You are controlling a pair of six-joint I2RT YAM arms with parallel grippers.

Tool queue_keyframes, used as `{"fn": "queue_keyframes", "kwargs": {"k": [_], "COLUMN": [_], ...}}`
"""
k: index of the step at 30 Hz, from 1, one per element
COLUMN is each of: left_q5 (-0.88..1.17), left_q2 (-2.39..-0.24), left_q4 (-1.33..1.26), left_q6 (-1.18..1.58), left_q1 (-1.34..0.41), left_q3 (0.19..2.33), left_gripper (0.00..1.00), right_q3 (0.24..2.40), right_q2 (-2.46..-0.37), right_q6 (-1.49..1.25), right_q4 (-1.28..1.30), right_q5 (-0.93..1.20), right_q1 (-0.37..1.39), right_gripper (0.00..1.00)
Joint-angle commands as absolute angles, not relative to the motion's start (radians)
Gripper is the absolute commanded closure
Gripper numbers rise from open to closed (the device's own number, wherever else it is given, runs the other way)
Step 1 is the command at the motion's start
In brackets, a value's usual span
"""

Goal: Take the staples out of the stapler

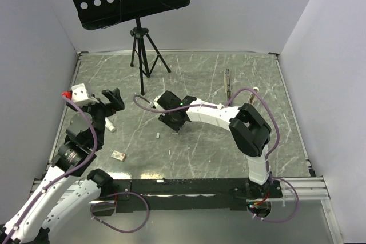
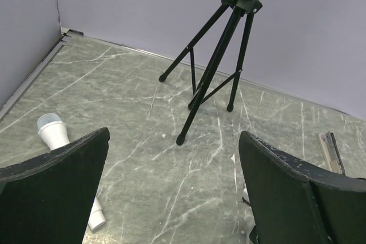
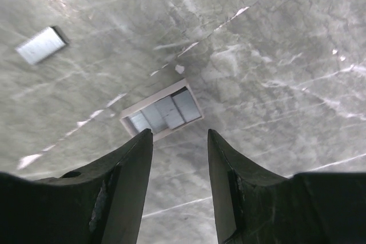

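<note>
Hovering low with the right gripper part-open and empty, just short of the staples loose on the table; well apart from the stapler near the far right edge. Holding the left gripper wide open, empty. Risking a skid or scatter of the thin strip if closing too high or off-centre.

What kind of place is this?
Probably a robot test booth: plain pale walls box in a marbled grey table, with the left arm and right arm bolted at its edge.
</note>
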State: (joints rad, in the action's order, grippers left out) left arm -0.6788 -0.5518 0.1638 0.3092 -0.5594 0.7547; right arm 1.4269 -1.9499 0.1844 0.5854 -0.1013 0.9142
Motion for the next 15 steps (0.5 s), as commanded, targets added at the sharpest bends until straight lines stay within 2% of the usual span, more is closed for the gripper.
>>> {"fn": "queue_keyframes", "kwargs": {"k": [1, 5, 10, 15], "left_q5": [-0.686, -0.690, -0.698, -0.716], "left_q2": [-0.523, -0.503, -0.489, -0.471], "left_q4": [0.123, 0.114, 0.114, 0.109], "left_q6": [0.313, 0.310, 0.314, 0.316], "left_q1": [-0.561, -0.561, -0.561, -0.560], "left_q3": [0.741, 0.732, 0.729, 0.726], "left_gripper": [0.01, 0.01, 0.00, 0.01], "right_q3": [1.545, 1.611, 1.603, 1.704], "right_q2": [-1.902, -1.924, -1.931, -2.025], "right_q6": [0.002, -0.312, -0.529, -0.650], "right_q4": [0.643, 0.683, 0.672, 0.770], "right_q5": [-0.100, -0.143, -0.158, -0.224], "right_q1": [0.928, 0.937, 0.953, 1.000], "right_gripper": [0.50, 0.51, 0.52, 0.52]}}
